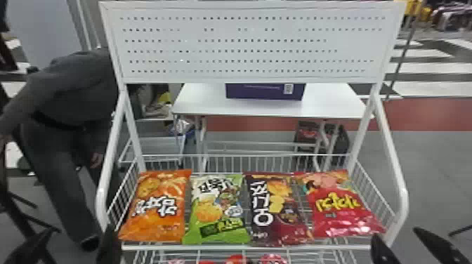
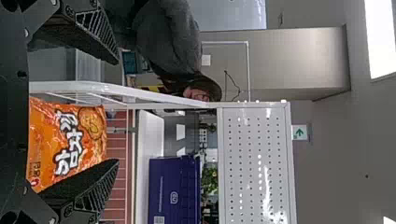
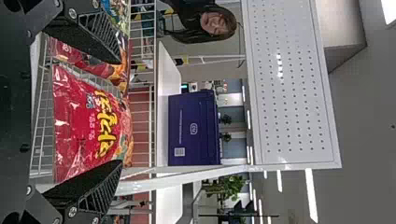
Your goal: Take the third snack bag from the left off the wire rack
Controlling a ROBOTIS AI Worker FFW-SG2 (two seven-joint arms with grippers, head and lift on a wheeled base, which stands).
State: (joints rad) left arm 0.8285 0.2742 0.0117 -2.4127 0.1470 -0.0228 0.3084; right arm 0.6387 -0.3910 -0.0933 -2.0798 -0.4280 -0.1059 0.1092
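— Third snack bag (image 1: 275, 207), counting from the left: is that the dark one lying flat in the wire rack (image 1: 398, 196)?

— That's it. It sits in the basket between the green bag (image 1: 217, 210) and the red bag (image 1: 339, 207), edges touching on both sides. The orange bag (image 1: 156, 207) lies at the far left end of the row.

— And the arms?

— Both are low, just off the basket's front edge, and neither touches a bag. The right hand (image 3: 120, 112) is by the front right corner, facing the red bag, fingers spread wide with nothing between them. The left hand (image 2: 116, 111) is near the front left corner, opposite the orange bag, equally wide open and empty.

— How are they aimed?

— Each points across the basket toward the perforated back panel (image 1: 253, 42).
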